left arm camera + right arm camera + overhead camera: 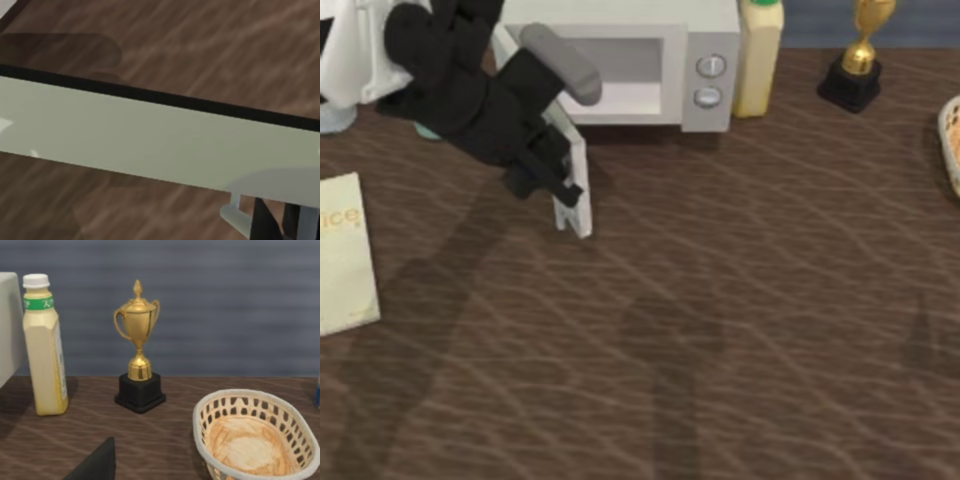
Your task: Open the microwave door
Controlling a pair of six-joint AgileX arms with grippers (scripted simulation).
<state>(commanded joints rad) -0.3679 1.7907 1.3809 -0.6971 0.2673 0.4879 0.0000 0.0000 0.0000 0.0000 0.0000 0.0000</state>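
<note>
Top view: left gripper (560, 188), jaws closed on the microwave door (574, 195) (swung wide open), should next release.

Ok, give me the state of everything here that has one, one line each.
microwave door: swung open, standing out from the oven front.
microwave: cavity exposed, looks empty.
left gripper: at the door's free edge.
bottle: upright, white cap on.
trophy: upright.
basket: upright, empty.
</note>
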